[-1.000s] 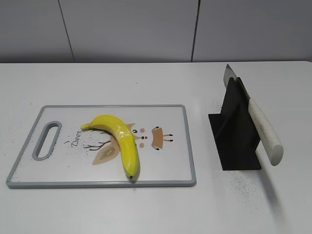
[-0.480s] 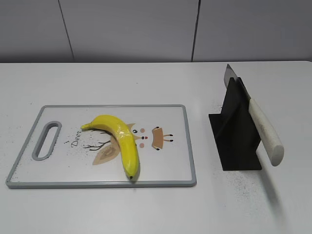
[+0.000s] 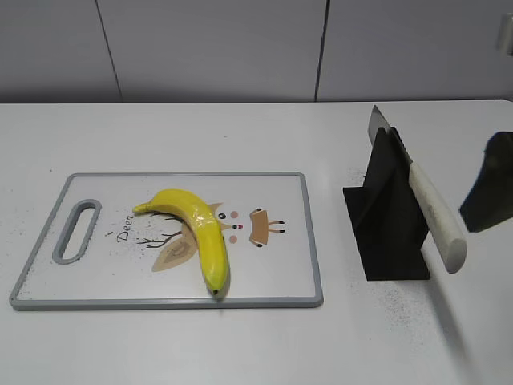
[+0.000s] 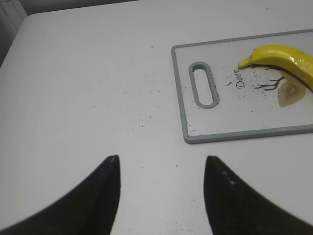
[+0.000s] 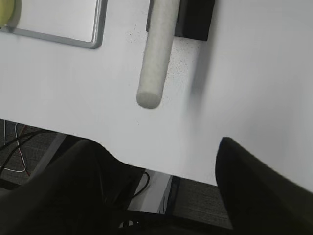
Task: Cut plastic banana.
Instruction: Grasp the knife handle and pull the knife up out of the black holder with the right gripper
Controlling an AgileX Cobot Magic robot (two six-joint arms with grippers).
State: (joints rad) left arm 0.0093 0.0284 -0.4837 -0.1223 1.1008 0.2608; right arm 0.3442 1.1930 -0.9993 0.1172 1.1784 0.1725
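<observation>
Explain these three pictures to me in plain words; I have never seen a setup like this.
This is a two-armed robot at a white table. One picture is taken from in front, looking down at a slant; the other two come from cameras on each wrist. On the table lies a cutting board with a yellow plastic banana on it. Right of it, a black stand holds a knife with a pale handle. The dark shapes at the bottom of the wrist pictures are the fingers of the left gripper and the right gripper. Both are open and hold nothing. The right one is near the knife handle.
</observation>
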